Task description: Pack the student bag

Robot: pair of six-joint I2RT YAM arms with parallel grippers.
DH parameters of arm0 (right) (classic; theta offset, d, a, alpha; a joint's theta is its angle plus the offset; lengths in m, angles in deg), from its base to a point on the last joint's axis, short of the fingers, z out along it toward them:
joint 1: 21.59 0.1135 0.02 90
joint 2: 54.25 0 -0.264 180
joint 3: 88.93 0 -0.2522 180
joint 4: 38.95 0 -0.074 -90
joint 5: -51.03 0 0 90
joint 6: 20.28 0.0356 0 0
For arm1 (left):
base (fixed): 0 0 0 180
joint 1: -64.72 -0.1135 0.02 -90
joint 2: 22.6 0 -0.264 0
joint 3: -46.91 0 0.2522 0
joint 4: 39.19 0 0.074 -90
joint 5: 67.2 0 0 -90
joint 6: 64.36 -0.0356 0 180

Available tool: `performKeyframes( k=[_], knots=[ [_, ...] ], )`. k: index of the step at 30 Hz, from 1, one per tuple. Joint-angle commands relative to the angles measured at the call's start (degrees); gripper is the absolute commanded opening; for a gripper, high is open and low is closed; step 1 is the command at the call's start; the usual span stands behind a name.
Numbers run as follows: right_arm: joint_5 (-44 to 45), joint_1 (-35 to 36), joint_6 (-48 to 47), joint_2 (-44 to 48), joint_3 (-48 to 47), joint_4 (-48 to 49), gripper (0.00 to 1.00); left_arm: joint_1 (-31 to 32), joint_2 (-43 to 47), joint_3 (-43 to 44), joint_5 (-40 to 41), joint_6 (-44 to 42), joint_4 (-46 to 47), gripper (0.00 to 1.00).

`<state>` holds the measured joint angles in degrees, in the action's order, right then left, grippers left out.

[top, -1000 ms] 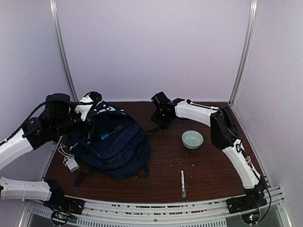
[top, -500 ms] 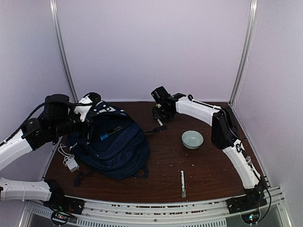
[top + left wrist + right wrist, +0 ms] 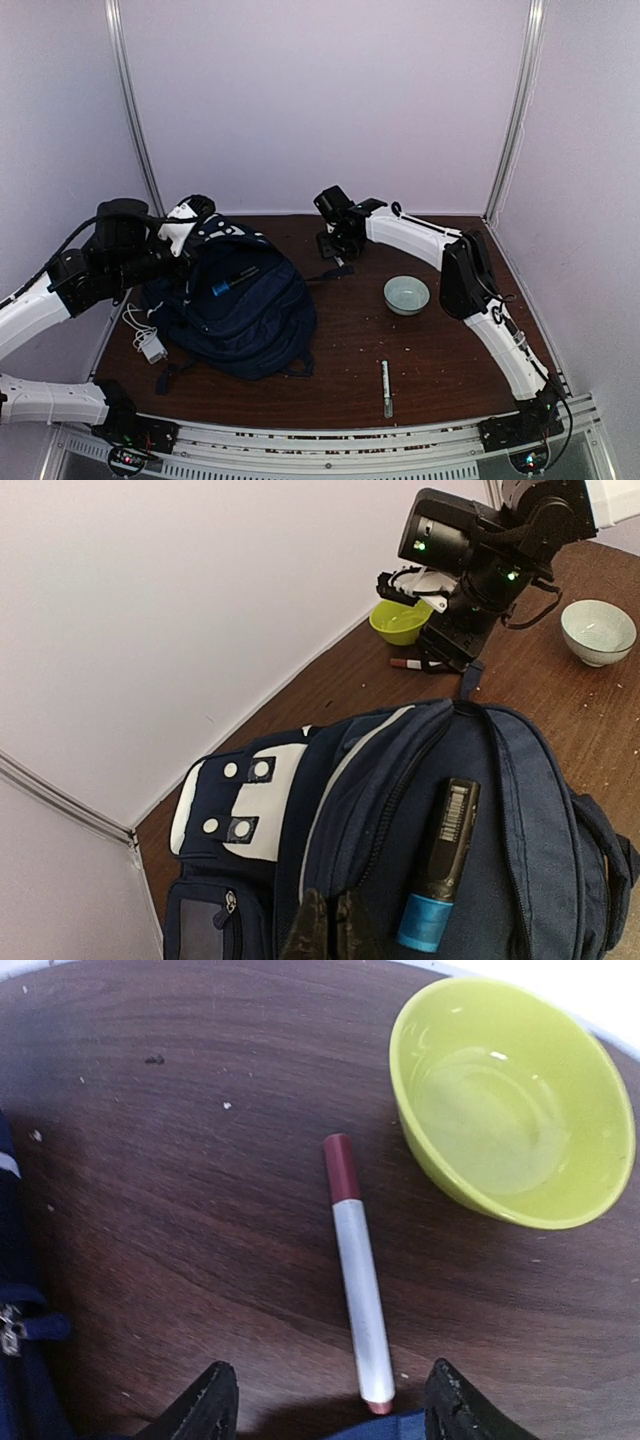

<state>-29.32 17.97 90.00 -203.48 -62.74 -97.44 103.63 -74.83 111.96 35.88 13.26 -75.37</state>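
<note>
Right pincer (image 3: 332, 1392) wide open, empty, hovering over red-capped marker (image 3: 355, 1290) flat on worktop (image 3: 400, 340). Risk: off-centre close rolls it into lime bowl (image 3: 515, 1110) just beside. Left pincer (image 3: 328, 925) pinched shut on student bag (image 3: 240, 310) fabric, bag at worktop's left. Blue-capped black marker (image 3: 440, 865) lies inside the bag's open compartment.

Soft, even light; overhead view slightly grainy.

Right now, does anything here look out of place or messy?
A blue-ended black marker lies inside the open student bag. A red-capped marker lies loose on the table beside the yellow-green bowl.
</note>
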Motion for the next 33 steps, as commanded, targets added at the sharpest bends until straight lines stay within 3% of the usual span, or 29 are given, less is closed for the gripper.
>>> performKeyframes(
  k=[1, 4, 8, 11, 16, 20, 26, 33],
  knots=[
    [-11.45, -3.41, 9.21, 1.72, 4.01, 6.53, 0.65, -1.02, 0.33, 3.21, 1.89, -0.48, 12.22, 0.00],
    [-19.68, -4.80, 19.90, 2.40, 8.19, 14.61, 0.62, -1.12, -0.67, 3.82, 1.70, -0.06, 11.86, 0.00],
    [-24.28, -5.44, 32.54, 1.01, 9.43, 21.10, 0.54, -1.08, -1.63, 4.53, 1.14, 1.12, 10.80, 0.01],
    [-23.65, -5.54, 39.14, 1.05, 11.09, 24.32, 0.49, -1.14, -2.10, 5.14, -0.97, 1.75, 10.16, 0.19],
    [-19.97, -6.06, 47.80, 2.63, 15.13, 26.99, 0.46, -1.15, -2.20, 5.84, -1.13, 2.01, 9.15, 0.24],
    [-15.87, -5.57, 50.57, 3.17, 14.79, 23.53, 0.44, -1.13, -2.05, 6.61, -1.39, 2.17, 9.35, 0.32],
    [-15.55, -4.95, 52.21, 3.92, 16.21, 23.34, 0.44, -1.12, -5.55, 8.68, -6.70, 3.70, 10.46, 0.35],
    [-15.30, -3.62, 34.47, 1.99, 7.14, 9.44, 0.43, -1.08, -9.49, 9.28, -10.45, 5.88, 10.58, 0.35]
  ],
)
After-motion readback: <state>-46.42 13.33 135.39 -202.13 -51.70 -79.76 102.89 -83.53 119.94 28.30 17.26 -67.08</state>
